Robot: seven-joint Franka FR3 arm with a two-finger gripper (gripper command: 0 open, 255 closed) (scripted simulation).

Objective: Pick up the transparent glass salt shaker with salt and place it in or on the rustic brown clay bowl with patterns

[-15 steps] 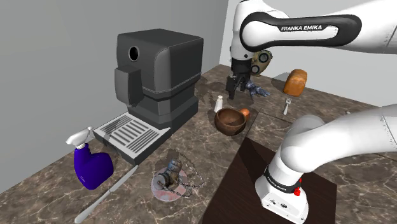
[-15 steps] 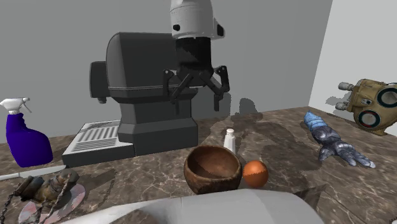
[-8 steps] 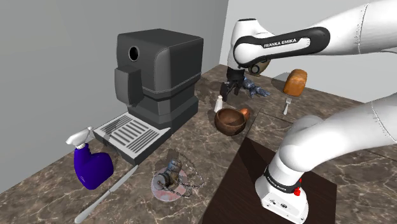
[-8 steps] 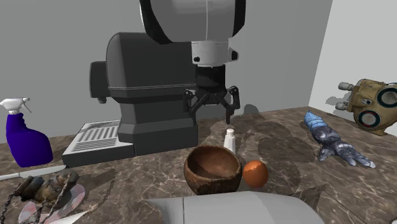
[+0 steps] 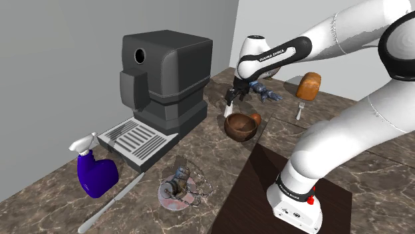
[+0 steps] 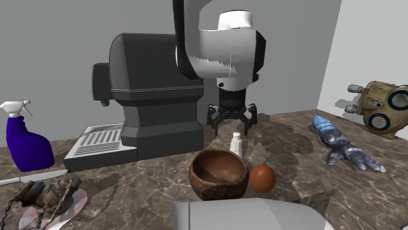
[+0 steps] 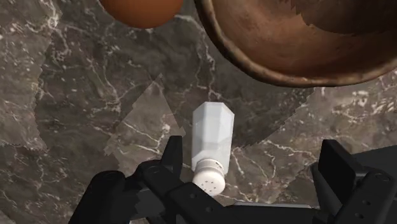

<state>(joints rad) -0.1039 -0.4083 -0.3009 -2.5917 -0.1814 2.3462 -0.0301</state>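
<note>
A small white salt shaker (image 6: 235,144) with a rounded cap stands upright on the marble counter, just behind the brown clay bowl (image 6: 218,173). My black gripper (image 6: 233,120) hangs open right above it, fingers spread wide. In the wrist view the shaker (image 7: 212,143) sits between the fingers, close to one fingertip (image 7: 172,154) and far from the other, with neither clasping it. The bowl (image 7: 305,44) lies just beyond the shaker, empty. In the shoulder view the gripper (image 5: 237,97) hovers behind the bowl (image 5: 241,126).
An orange (image 6: 262,178) rests against the bowl. A big dark coffee machine (image 5: 163,80) stands close beside the shaker. A blue-grey toy arm (image 6: 340,147), a bread loaf (image 5: 308,85), a fork (image 5: 300,110), a blue spray bottle (image 5: 96,173) and a knife (image 5: 113,203) lie around.
The arm has bent down and the gripper has dropped from well above the counter to just over the shaker, shifting toward the second exterior view's right. The shaker and bowl have not moved.
</note>
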